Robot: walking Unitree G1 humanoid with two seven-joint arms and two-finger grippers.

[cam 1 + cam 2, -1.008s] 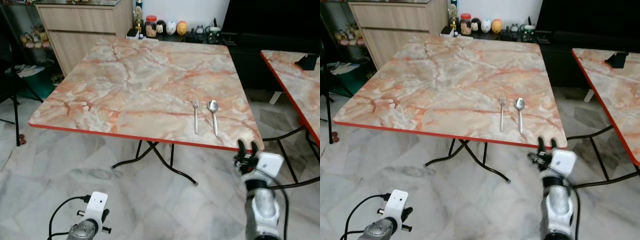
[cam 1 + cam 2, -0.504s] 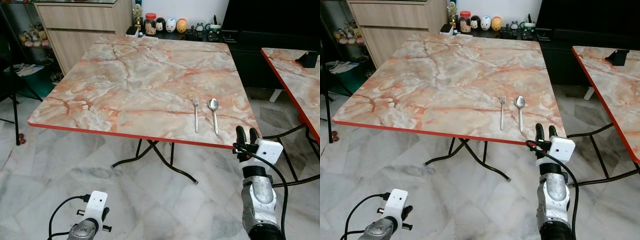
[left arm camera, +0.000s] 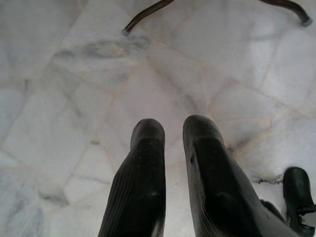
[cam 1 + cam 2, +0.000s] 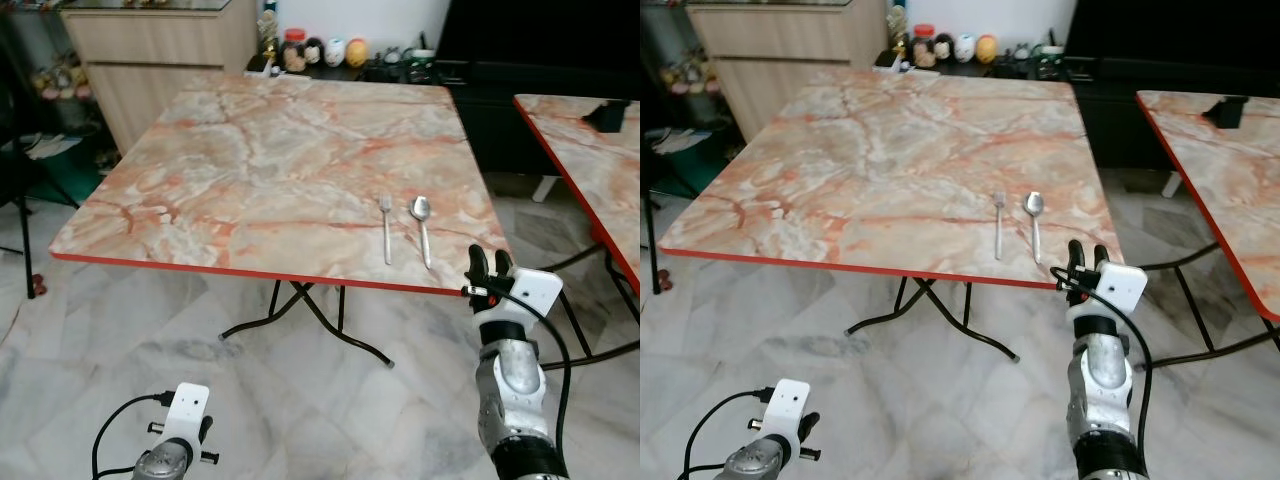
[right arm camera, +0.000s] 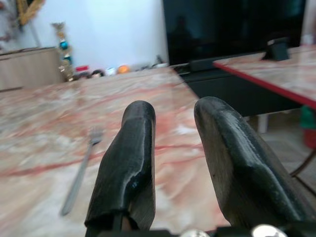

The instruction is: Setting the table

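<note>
A wooden cabinet [image 4: 160, 50] is seen beyond the far left corner of the desk [image 4: 270, 170], and a row of small jars and figurines [image 4: 320, 52] is lined up just past the desk's far edge. The desk is topped in pink-orange marble pattern with a red rim and is carried on dark curved metal legs [image 4: 310, 320] over a pale marble floor [image 4: 120, 340].

Well in front of the desk's near edge and low toward its left side, the left gripper [image 3: 170, 136] is held above the floor; in the left wrist view its two black fingers [image 3: 143, 173] are seen close together with a narrow gap between them, nothing held, and two feet of the desk's legs can be made out beyond them.

On the desk, near its near right corner, a fork [image 4: 386, 226] is laid with its tines pointing toward the far edge. Just beside it, to the right and roughly parallel, a spoon [image 4: 421, 226] is laid with its bowl toward the far edge; the two are not touching.

At the near right corner of the desk, the right gripper [image 4: 484, 266] is raised to about the level of the rim, pointing up and toward the desk. Its fingers [image 5: 131, 153] are spread apart and are empty; through the right wrist view the fork is seen lying on the desk beyond them.

A second desk [image 4: 585, 160] of the same pattern stands apart to the right, with a small dark object [image 4: 612, 116] on it.
</note>
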